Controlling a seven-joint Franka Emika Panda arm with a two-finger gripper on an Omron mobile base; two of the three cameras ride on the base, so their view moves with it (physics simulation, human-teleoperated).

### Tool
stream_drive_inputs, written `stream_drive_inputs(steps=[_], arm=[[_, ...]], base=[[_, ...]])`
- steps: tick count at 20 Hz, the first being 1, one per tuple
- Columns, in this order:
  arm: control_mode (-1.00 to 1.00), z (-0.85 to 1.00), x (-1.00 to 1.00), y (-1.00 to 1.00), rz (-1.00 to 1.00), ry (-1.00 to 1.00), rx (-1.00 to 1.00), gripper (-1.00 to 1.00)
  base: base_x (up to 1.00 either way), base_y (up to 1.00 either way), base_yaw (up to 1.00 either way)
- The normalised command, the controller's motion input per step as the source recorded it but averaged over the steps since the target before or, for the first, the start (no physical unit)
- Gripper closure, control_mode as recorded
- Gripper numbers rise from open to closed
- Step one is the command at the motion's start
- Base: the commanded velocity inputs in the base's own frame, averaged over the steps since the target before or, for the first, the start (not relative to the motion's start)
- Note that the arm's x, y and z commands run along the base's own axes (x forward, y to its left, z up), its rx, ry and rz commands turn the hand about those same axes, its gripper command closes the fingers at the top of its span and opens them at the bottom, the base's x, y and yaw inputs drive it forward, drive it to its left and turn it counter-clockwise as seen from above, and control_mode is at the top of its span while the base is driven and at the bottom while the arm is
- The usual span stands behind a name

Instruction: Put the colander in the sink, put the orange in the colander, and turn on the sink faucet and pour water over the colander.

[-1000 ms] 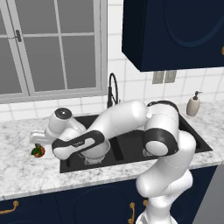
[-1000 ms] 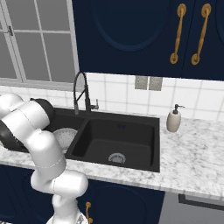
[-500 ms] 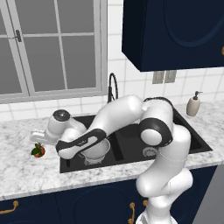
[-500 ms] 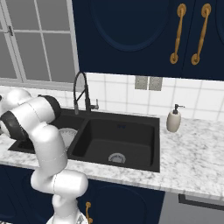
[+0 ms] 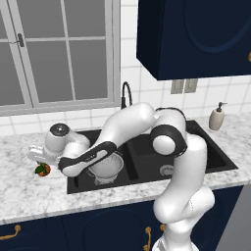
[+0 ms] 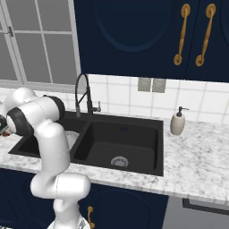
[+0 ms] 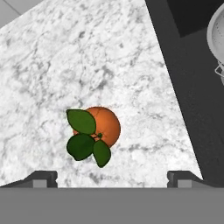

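Observation:
The orange (image 7: 101, 126), with green leaves on top, lies on the marble counter left of the sink (image 5: 147, 169). In the hand view it sits just above and between my two fingertips (image 7: 42, 178). My gripper (image 7: 112, 179) hangs open right over the fruit and holds nothing. From the left base camera the gripper (image 5: 38, 161) hovers above the orange (image 5: 42, 170). The silvery colander (image 5: 106, 167) stands upright in the left basin, and its rim (image 7: 216, 39) shows at the hand view's upper right. The black gooseneck sink faucet (image 5: 126, 94) rises behind the basins.
A beige soap dispenser (image 5: 215, 117) stands on the counter right of the sink. My white arm stretches across the left basin above the colander. A window sits behind the counter on the left, dark wall cabinets hang above, and the counter's front edge is close to the orange.
The arm has swung further left, carrying the open hand the last little way over the orange on the counter. The colander has stayed in the basin.

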Motion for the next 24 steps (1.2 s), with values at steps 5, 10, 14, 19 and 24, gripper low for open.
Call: stream_drive_inputs(steps=[5,10,14,19,24], arm=[[-1.00,-0.06,0.11,0.05,-0.03,0.02,0.00,-1.00],[-1.00,-0.13,0.13,0.02,-0.02,0.01,0.00,-1.00],[-1.00,-0.20,0.21,0.02,-0.01,0.01,0.00,-1.00],[-1.00,-0.22,0.16,0.08,0.00,0.03,0.00,-1.00],[-1.00,-0.25,0.21,0.11,0.00,0.05,0.00,-1.00]], base=[[0.00,0.00,0.00],[0.00,0.00,0.00],[0.00,0.00,0.00],[0.00,0.00,0.00],[0.00,0.00,0.00]])
